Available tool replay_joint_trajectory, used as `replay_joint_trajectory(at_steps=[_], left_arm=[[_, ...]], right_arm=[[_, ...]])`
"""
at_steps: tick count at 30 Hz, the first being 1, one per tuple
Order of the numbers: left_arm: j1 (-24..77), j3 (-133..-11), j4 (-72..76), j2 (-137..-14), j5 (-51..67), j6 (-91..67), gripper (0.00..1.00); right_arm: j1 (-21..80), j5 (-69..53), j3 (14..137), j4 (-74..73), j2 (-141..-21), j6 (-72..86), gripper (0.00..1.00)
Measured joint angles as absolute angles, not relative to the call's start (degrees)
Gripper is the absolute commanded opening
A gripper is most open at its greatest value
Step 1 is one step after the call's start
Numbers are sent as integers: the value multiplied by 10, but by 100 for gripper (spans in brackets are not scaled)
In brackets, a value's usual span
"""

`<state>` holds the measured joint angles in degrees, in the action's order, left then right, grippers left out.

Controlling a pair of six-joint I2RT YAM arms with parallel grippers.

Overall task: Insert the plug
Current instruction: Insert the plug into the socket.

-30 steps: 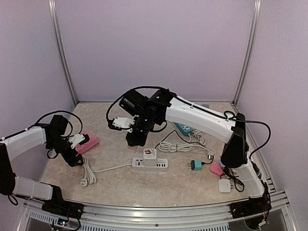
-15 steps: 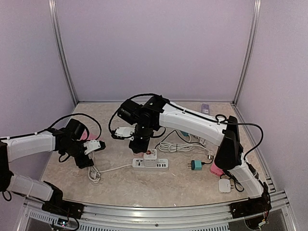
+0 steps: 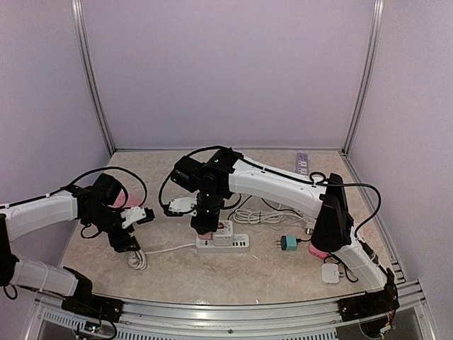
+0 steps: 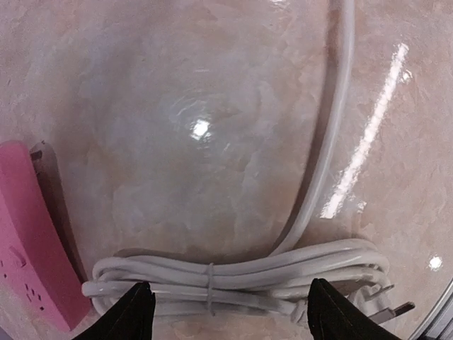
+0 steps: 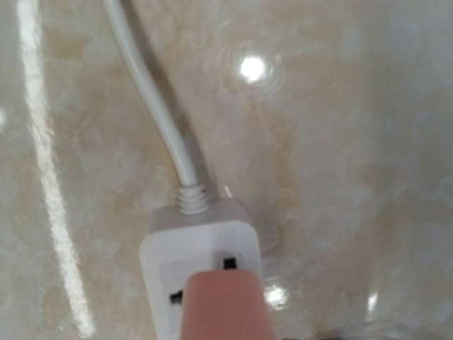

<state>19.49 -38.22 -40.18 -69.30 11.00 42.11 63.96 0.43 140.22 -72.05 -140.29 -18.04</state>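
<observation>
Table (image 3: 283,273) is being occupied at centre by white power strip (image 3: 230,243). Coiled cable (image 4: 233,273), at strip's 8 o'clock, is being hovered over by left gripper (image 4: 230,285), jaws wide apart. Pink plug (image 5: 225,304) is being clamped by right gripper (image 3: 204,225) over strip's 9 o'clock end.

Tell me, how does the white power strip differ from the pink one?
The white power strip lies mid-table; the pink power strip lies toward the left side. A pink plug hangs right over the white strip's sockets; nothing covers the pink strip's visible sockets. The white strip's cord shows plainly; the pink strip's does not. Both lie flat, sockets up.
</observation>
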Motion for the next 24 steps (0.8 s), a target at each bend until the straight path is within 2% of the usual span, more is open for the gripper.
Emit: replay_joint_trajectory(at_steps=[6, 16, 24], left_arm=[[98, -420, -416, -682, 114, 428, 75], [93, -422, -429, -682, 134, 426, 76], [101, -422, -429, -683, 142, 418, 75]], right_arm=[[646, 30, 1391, -729, -1408, -182, 0], [661, 79, 1343, -734, -1381, -162, 0], [666, 111, 1381, -754, -1403, -165, 0]])
